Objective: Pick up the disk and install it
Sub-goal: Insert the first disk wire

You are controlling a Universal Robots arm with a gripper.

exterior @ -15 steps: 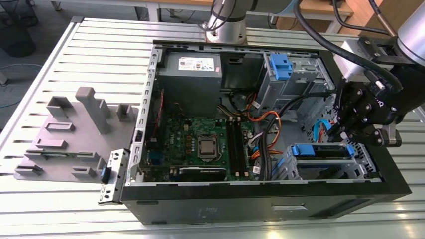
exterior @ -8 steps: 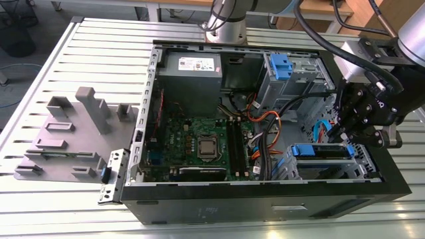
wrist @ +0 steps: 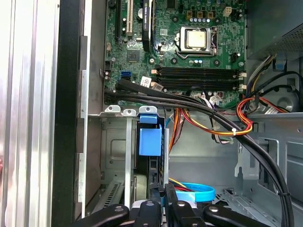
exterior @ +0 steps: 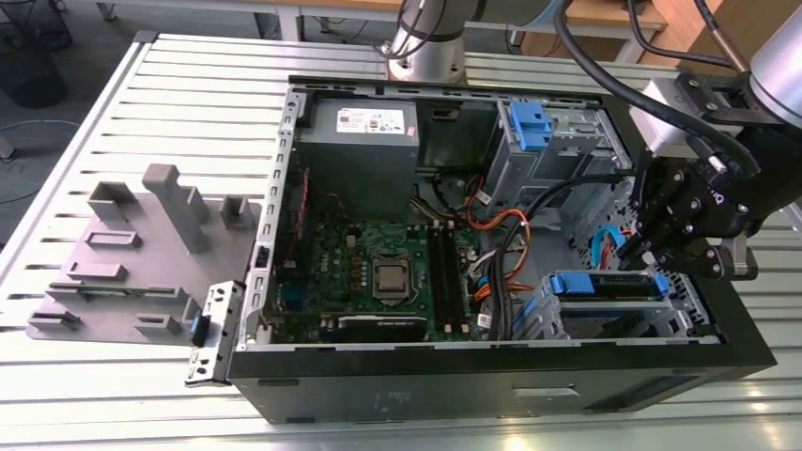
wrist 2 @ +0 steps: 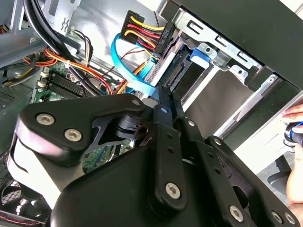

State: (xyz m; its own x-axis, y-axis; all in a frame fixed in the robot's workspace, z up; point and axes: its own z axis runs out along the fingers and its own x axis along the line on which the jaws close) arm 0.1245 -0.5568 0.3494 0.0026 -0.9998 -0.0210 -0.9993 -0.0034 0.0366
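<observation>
My jaws are closed at the end of the disk, seated in the drive cage at the case's front corner. I judge it best to push straight along the rails, clear of the blue cable.

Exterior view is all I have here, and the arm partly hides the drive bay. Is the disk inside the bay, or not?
Observer: Yes. In the first wrist view the disk stands on edge inside the metal bay, with the gripper right at it.
Operator: Are its cables connected?
Observer: It seems not. In the second wrist view the power plug hangs apart from the disk's connector edge, which looks bare.
Operator: Is anything else near?
Observer: A person's hand shows outside the case in the second wrist view.
</observation>
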